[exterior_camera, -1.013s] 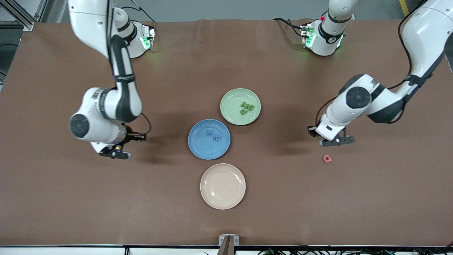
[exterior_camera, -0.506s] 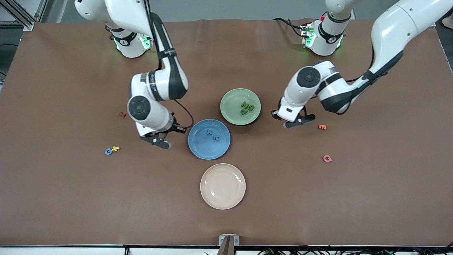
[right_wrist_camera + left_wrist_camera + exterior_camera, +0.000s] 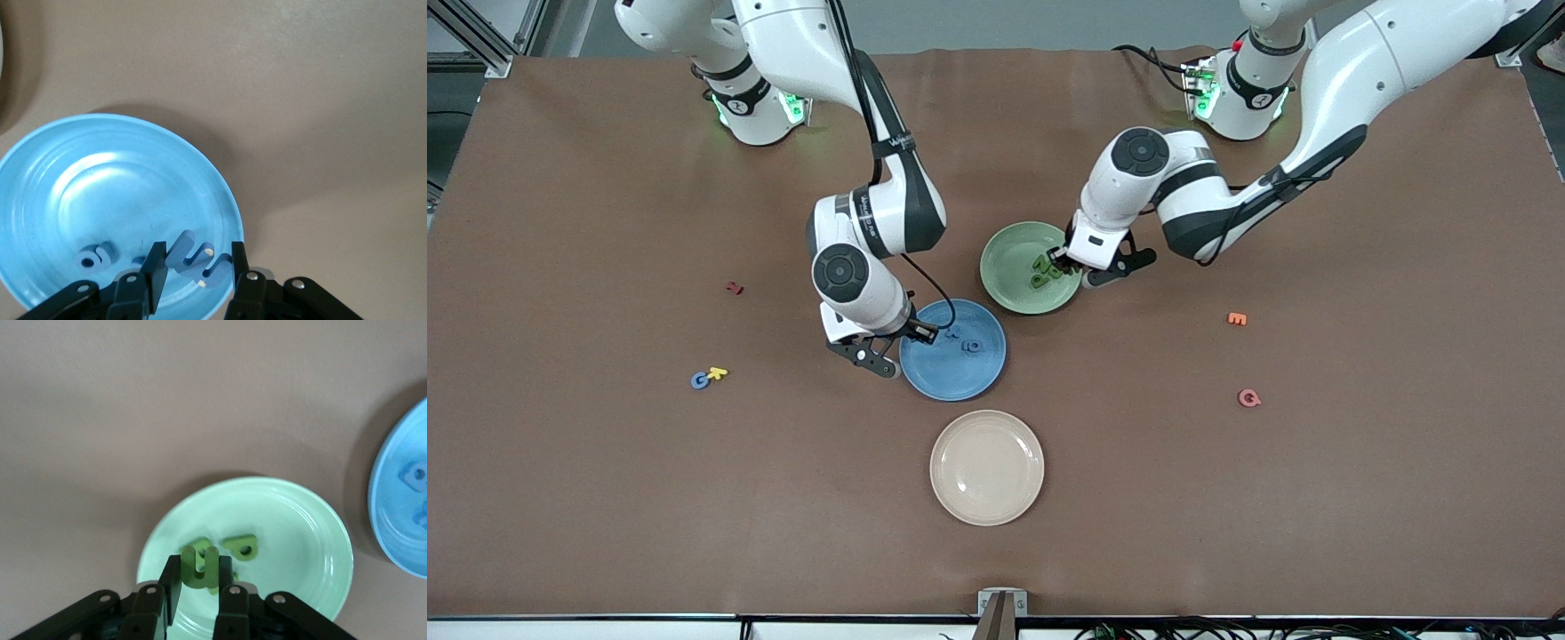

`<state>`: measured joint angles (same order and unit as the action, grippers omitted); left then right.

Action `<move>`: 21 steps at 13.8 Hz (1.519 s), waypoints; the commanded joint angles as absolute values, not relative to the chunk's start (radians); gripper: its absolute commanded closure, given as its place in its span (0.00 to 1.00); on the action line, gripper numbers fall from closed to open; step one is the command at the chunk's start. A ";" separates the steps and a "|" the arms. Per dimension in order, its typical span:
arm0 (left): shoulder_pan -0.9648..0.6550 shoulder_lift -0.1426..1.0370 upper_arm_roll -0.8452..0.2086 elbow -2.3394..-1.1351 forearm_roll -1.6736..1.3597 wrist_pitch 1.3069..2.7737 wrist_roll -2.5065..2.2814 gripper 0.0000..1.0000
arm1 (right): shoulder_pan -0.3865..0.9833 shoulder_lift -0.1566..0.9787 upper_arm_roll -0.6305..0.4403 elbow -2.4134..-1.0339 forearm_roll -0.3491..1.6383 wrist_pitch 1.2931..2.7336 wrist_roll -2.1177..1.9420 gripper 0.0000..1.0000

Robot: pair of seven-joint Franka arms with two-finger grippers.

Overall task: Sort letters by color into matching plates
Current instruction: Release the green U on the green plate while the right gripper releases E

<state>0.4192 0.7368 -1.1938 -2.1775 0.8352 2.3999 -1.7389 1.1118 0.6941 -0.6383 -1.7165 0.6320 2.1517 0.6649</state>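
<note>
Green letter (image 3: 198, 565) half-hidden between left jaws, blue letter (image 3: 193, 260) in right jaws

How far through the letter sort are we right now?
Done: three green letters lie in the green plate, two blue letters in the blue plate. In hand: left end effector holds a green letter over the green plate; right end effector holds a blue one over the blue plate. Left: blue G on the table.

I am seeing even overhead light casting soft shadows under both arms; glare is streaking the blue plate (image 3: 80, 193); nothing is blurring.
</note>
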 commanded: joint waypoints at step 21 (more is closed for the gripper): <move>0.483 0.657 -1.072 -1.818 0.836 2.116 -1.275 0.01 | 1.098 0.724 -0.816 -1.603 0.655 1.863 0.407 0.00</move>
<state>0.4765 0.6981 -1.0691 -1.8571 0.8367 2.1721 -1.3554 1.1043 0.7763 -0.7456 -1.5850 0.6639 1.9709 0.5464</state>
